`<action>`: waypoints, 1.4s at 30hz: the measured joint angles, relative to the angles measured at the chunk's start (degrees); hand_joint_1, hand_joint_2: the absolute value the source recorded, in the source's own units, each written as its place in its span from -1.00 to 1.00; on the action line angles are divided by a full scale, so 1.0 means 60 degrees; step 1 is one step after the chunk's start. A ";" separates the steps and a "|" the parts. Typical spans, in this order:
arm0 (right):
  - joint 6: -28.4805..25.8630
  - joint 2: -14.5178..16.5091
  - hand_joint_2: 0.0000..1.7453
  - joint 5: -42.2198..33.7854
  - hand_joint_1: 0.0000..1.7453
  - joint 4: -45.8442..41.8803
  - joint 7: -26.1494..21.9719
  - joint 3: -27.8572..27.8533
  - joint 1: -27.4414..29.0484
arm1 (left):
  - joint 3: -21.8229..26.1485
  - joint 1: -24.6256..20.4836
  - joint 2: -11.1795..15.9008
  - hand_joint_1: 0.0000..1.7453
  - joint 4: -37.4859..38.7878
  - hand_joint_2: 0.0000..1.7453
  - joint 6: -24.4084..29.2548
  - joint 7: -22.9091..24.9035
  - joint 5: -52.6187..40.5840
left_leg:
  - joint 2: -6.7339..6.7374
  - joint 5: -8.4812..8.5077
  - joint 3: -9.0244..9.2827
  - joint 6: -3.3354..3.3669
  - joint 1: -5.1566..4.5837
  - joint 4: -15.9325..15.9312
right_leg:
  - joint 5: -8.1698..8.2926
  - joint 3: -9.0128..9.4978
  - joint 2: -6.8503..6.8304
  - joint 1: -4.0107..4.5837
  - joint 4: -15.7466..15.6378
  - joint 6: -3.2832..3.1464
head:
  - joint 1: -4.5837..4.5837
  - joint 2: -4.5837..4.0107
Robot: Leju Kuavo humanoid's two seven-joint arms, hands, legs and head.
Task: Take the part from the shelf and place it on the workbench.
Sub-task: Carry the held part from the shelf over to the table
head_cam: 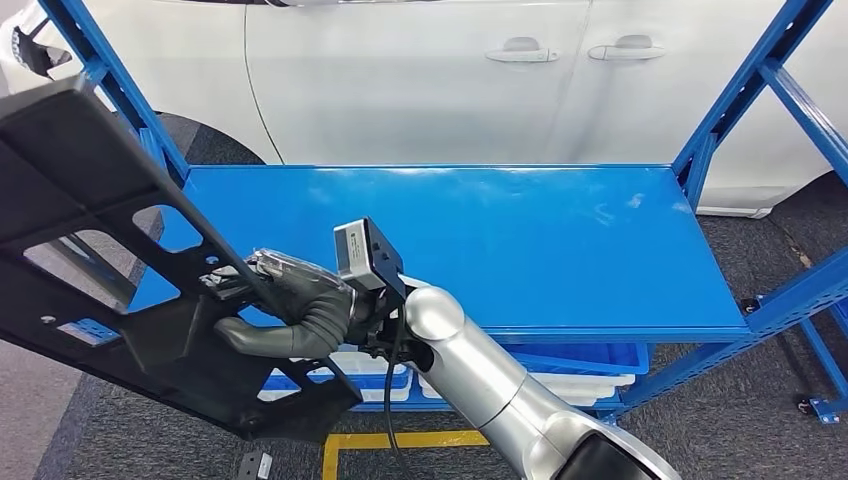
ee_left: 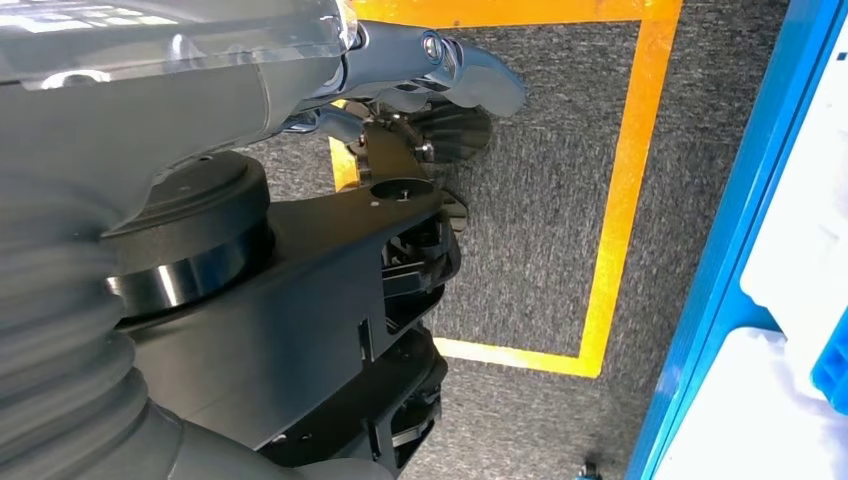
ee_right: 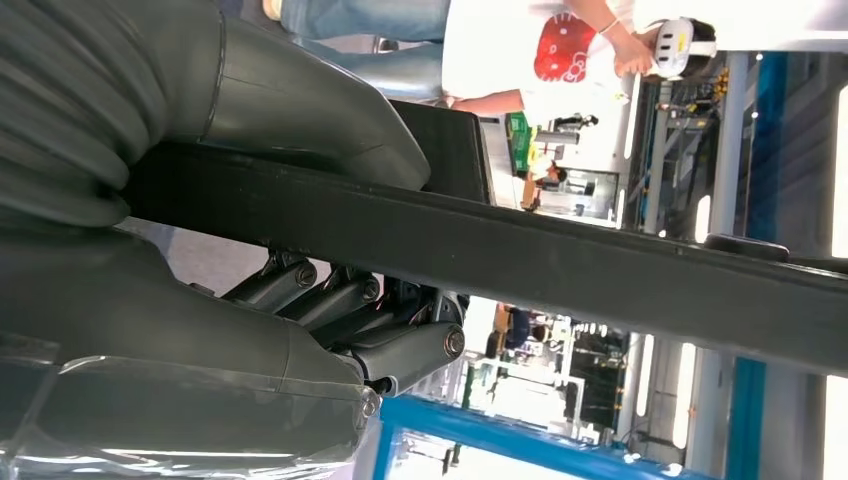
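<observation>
The part [head_cam: 110,260], a large black plastic frame with cut-out windows and ribs, hangs tilted at about nine o'clock in the head view, clear of the blue shelf [head_cam: 560,250] and jutting past its left post. The right robot hand [head_cam: 290,305] holds it: the thumb lies over one slanting bar and the darker fingers [ee_right: 340,310] curl under it, a grip the right wrist view confirms, with the bar [ee_right: 560,260] running across between thumb and fingers. The left robot hand [ee_left: 420,90] hangs low by the robot's side over the carpet, its fingers apart and holding nothing that I can see.

The part appears to be off the shelf already, so the step in hand is carrying it to the desk, which no picture shows. The frame is long and gripped on one bar off its middle, so it will likely want to swing or twist; I would keep the wrist steady, turn slowly, and watch the far ends.

At twelve o'clock a white car [head_cam: 480,70] stands close behind the shelf. The blue posts [head_cam: 110,90] at ten and two o'clock are the nearest things to snag. White bins [head_cam: 560,385] sit on the lower level at six o'clock, and yellow floor tape [head_cam: 400,440] marks the carpet below. A person [ee_right: 540,50] stands off in the right wrist view.
</observation>
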 joint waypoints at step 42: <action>-0.0576 0.0566 1.00 -0.0429 1.00 0.0687 0.0259 -0.0138 -0.0856 | 0.0000 -0.0164 -0.0007 -1.00 0.0000 1.00 0.0283 0.0267 0.0052 | -0.0001 0.0000 -0.0002 0.0000 0.0000 0.0000 | 0.0000 0.0000 -0.0001 -0.0001 0.0000 0.0001 | -0.0002 0.0000</action>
